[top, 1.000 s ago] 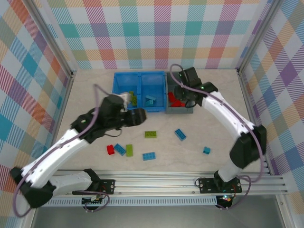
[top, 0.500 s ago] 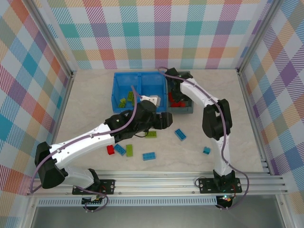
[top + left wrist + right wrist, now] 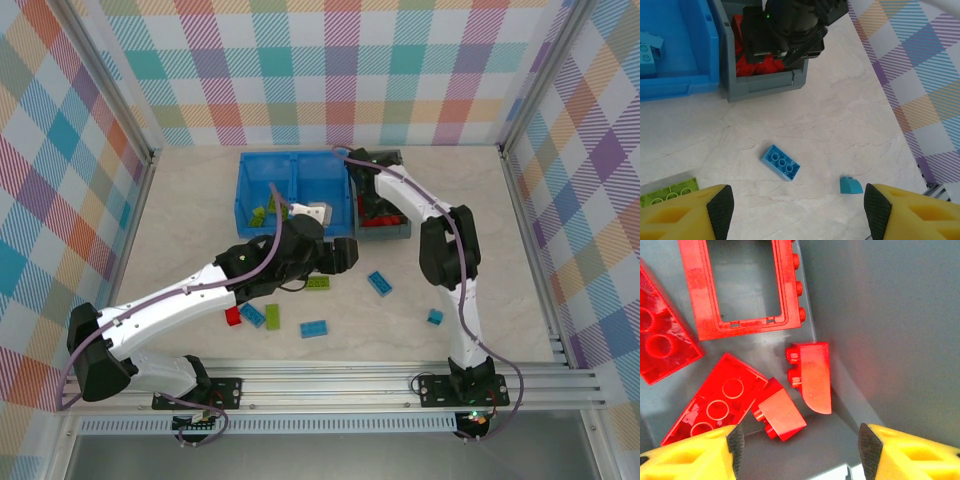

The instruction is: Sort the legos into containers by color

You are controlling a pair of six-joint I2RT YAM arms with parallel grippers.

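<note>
My right gripper [image 3: 801,447] hangs open inside the dark grey bin [image 3: 392,232], just above several red legos: a square frame [image 3: 740,285], a curved slope brick [image 3: 812,375] and a small slope brick [image 3: 781,415]. My left gripper [image 3: 798,212] is open and empty over the table, right of a lime brick [image 3: 318,283]. Ahead of it lie a blue brick [image 3: 780,162] and a small blue slope piece [image 3: 851,185]. The blue two-compartment bin [image 3: 244,190] holds lime bricks on the left and a light blue brick [image 3: 647,52] on the right.
More loose bricks lie near the front: a red one [image 3: 232,316], a blue one [image 3: 252,314], a lime one [image 3: 272,316] and another blue one [image 3: 314,328]. Metal frame posts and checked walls close in the table on three sides.
My right gripper has opened inside the grey bin and a red brick now lies below it. My left arm swung from the blue bin rightward over the table centre.
</note>
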